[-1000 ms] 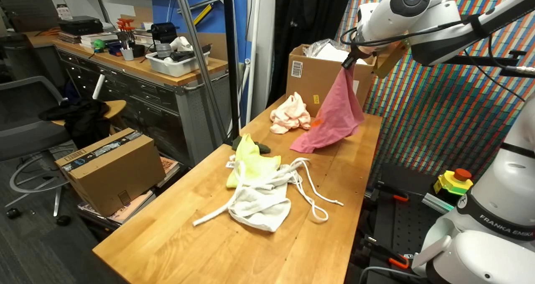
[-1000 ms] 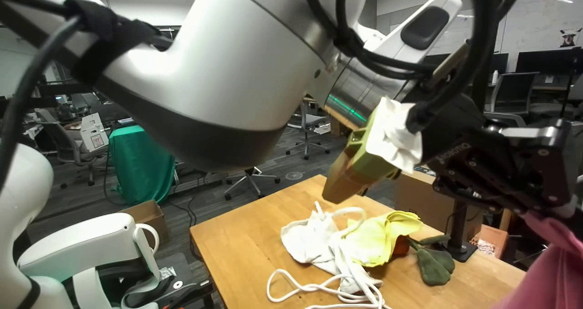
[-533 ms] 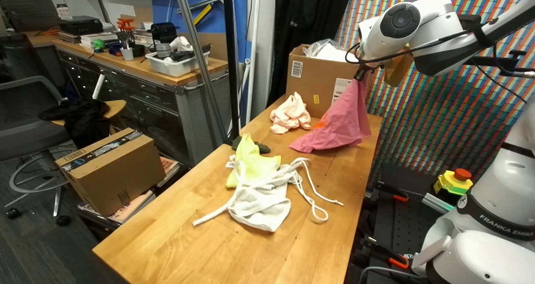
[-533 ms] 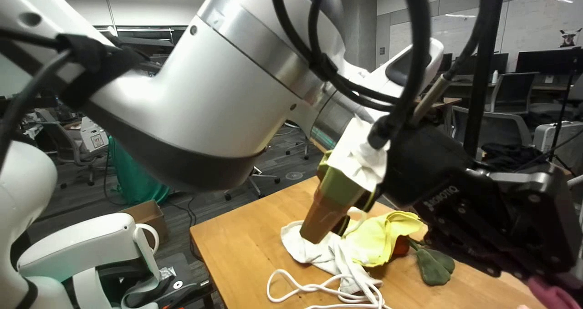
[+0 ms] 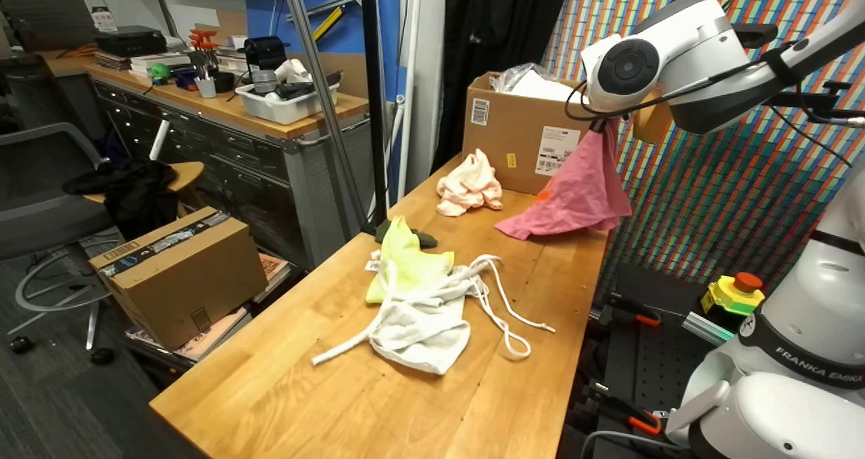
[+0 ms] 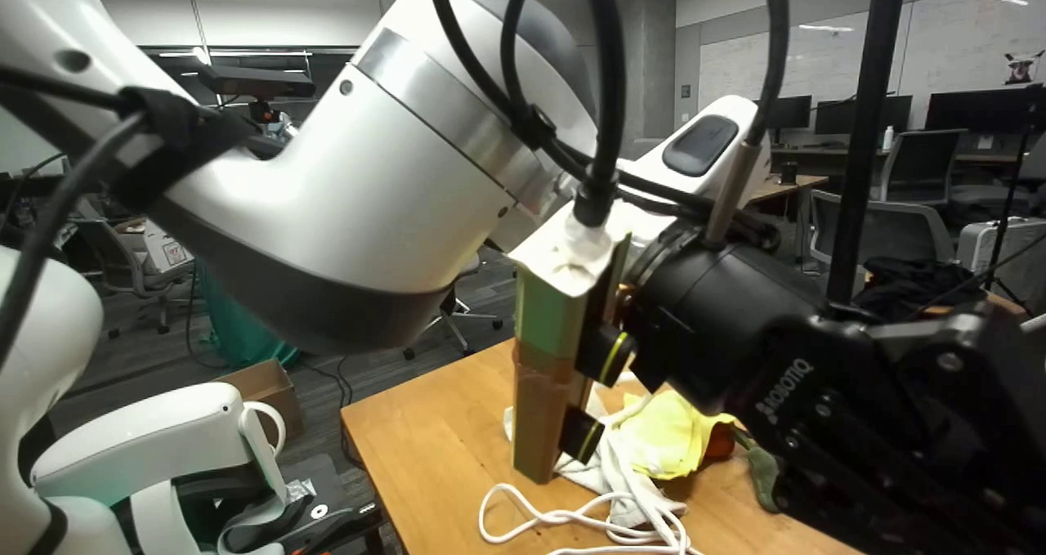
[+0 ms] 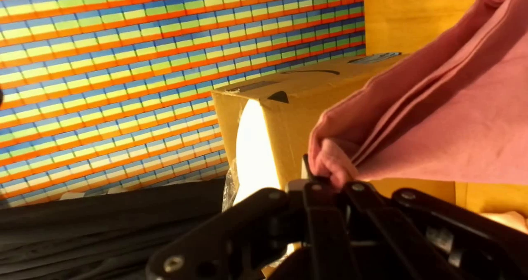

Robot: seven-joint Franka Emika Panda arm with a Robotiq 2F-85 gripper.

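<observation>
Your claw [image 5: 597,126] pinches a pink cloth [image 5: 578,192] by its top, hanging it nr the box [image 5: 517,131] at that end of the surface [image 5: 304,391]; peach cloth [image 5: 468,187] lies nearby, yellow cloth [image 5: 409,263] & wht cloth [image 5: 422,341] farther off.

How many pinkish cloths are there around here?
2: a pink cloth, hanging from the pincer, and a paler cloth, crumpled on the table near the big box. Others could be hidden behind things.
</observation>
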